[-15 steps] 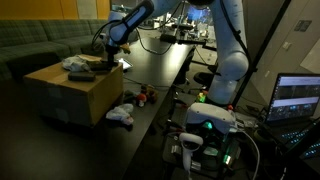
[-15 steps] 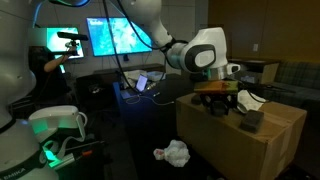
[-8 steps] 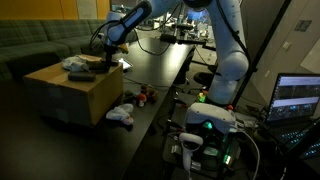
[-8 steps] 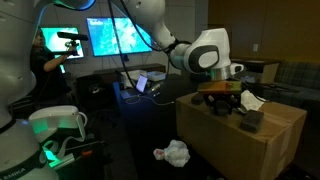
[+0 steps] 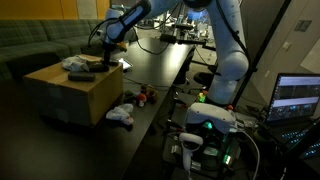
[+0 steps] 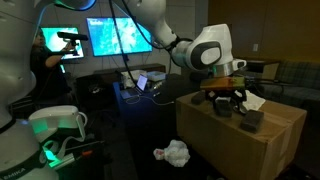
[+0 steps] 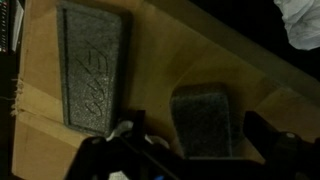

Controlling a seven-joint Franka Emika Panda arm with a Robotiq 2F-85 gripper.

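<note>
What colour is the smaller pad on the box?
The smaller pad is speckled grey, clearest in the wrist view.

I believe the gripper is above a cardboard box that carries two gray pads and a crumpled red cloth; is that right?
Not quite: the crumpled cloth is white, not red, as the wrist view shows at its bottom, by the left finger. The rest stands: the gripper is above the cardboard box, which carries the larger gray pad and the smaller gray pad.

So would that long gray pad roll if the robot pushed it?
Probably not: the long gray pad lies flat on the cardboard box, so it should slide, not roll. Its fuzzy surface looks like felt or foam, so it's likely light and soft.
</note>
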